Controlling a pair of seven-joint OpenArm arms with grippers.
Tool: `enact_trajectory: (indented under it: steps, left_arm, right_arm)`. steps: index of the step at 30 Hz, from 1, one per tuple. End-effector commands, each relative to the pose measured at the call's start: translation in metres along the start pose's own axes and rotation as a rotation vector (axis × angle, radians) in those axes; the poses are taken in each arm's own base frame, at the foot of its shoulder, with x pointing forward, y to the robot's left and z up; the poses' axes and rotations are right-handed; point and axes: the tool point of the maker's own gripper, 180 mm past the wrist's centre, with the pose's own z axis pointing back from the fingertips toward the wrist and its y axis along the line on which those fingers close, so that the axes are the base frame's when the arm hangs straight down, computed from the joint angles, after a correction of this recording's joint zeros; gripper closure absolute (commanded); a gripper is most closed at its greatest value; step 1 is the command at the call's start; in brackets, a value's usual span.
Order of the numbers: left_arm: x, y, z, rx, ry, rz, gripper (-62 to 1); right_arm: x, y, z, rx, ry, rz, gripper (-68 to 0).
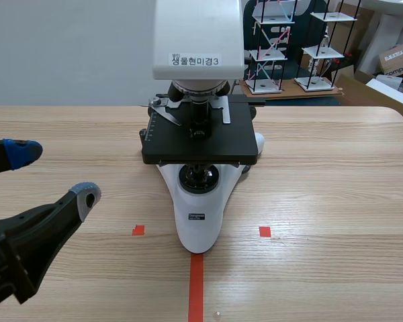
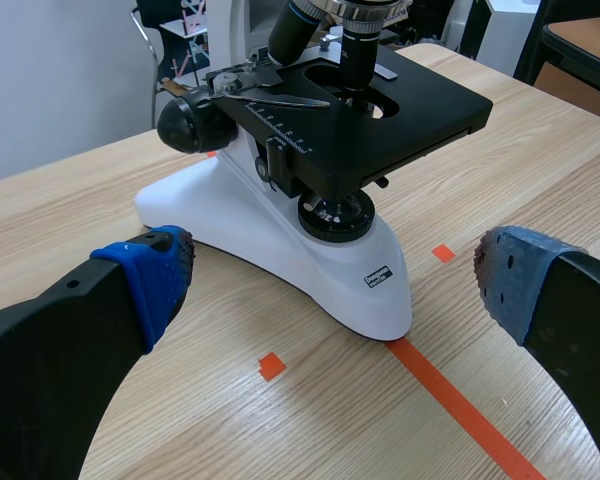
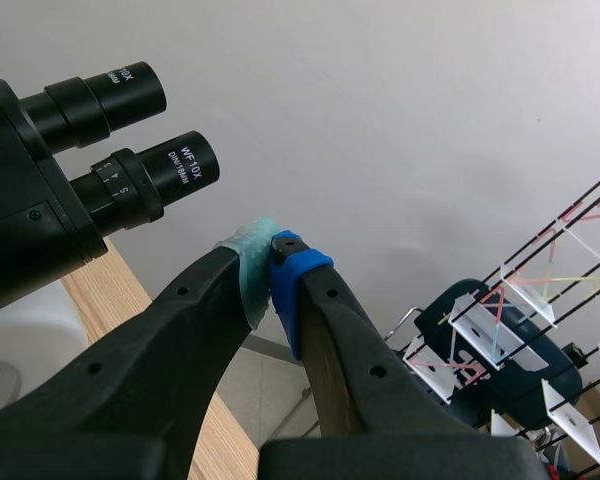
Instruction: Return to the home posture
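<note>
left hand (image 1: 54,174) spread, microscope (image 1: 198,215) ahead

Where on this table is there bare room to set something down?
Right of the microscope, bare table runs to its right edge. A narrower patch lies between the base and the left gripper, jaws open. It is crowded under the stage.

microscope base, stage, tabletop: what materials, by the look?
Microscope base: smooth glossy white with soft highlights; painted metal or moulded plastic, cannot tell which. Stage: flat matte black with crisp edges, likely coated metal. Tabletop: pale wood grain in even strips, probably laminate or veneer.
</note>
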Motion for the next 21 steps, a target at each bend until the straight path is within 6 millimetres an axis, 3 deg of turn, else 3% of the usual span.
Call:
enact_trajectory:
  steps: [1,18,21]
  left_arm:
    - [0.0109,-0.0023,-0.0006,-0.003,-0.038,0.000,-59.4]
    - [0.0109,-0.0023,-0.0006,-0.003,-0.038,0.000,-59.4]
    - [0.0108,-0.0023,-0.0006,-0.003,-0.038,0.000,-59.4]
  right_arm:
    - [0.0181,-0.0125,0.0013,-0.028,-0.046,0.022,-1.0]
    - [0.0177,-0.0116,0.0039,-0.027,-0.055,0.023,-1.2]
    - [0.0147,-0.0108,0.0079,-0.024,-0.047,0.026,-9.1]
